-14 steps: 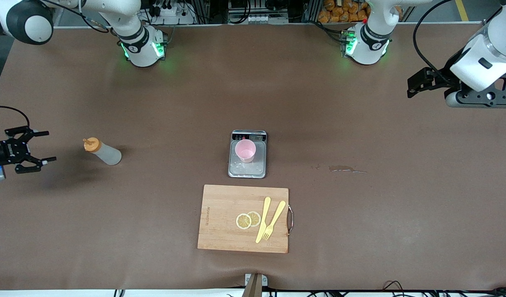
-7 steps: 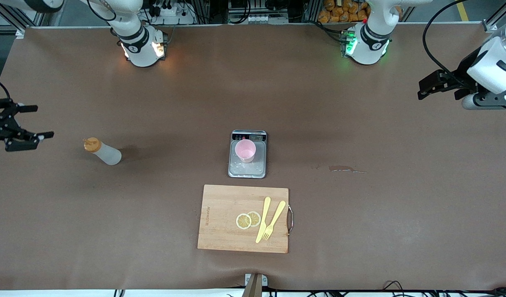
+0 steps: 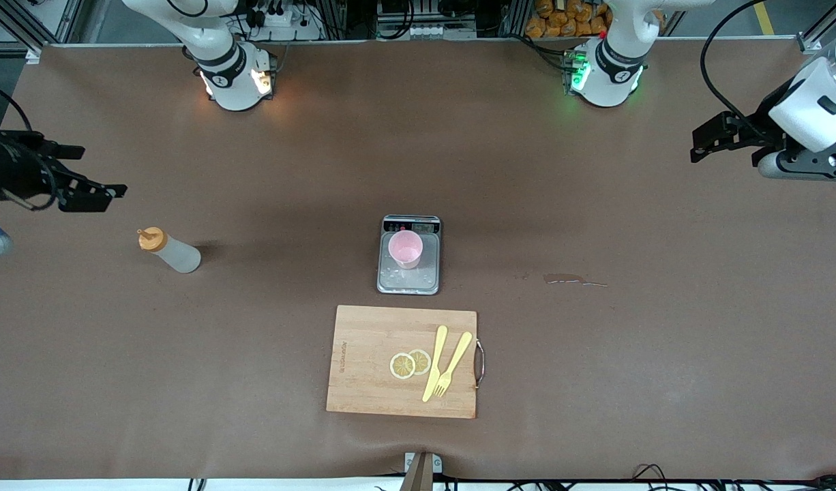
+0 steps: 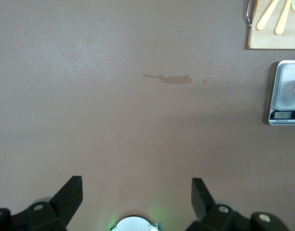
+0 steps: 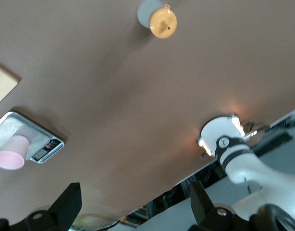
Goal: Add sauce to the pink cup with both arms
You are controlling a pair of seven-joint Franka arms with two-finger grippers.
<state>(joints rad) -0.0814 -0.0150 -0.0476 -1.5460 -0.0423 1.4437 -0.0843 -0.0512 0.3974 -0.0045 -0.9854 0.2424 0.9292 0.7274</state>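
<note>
The sauce bottle [image 3: 171,252], whitish with an orange cap, stands on the brown table toward the right arm's end; it also shows in the right wrist view [image 5: 159,18]. The pink cup [image 3: 406,248] stands on the grey scale [image 3: 418,278] at the table's middle, and it shows in the right wrist view [image 5: 10,155] too. My right gripper [image 3: 96,170] is open and empty, up in the air over the table's end, apart from the bottle. My left gripper [image 3: 697,143] is open and empty, high over the left arm's end of the table.
A wooden cutting board [image 3: 370,341] lies nearer to the front camera than the scale, with two lemon slices [image 3: 410,363], a yellow knife [image 3: 434,363] and a yellow fork [image 3: 453,364]. A small wet stain [image 3: 571,278] lies toward the left arm's end.
My right gripper has moved up and away from the table beside the bottle and has turned, still open. My left gripper has shifted slightly. The bottle and the cup have not moved.
</note>
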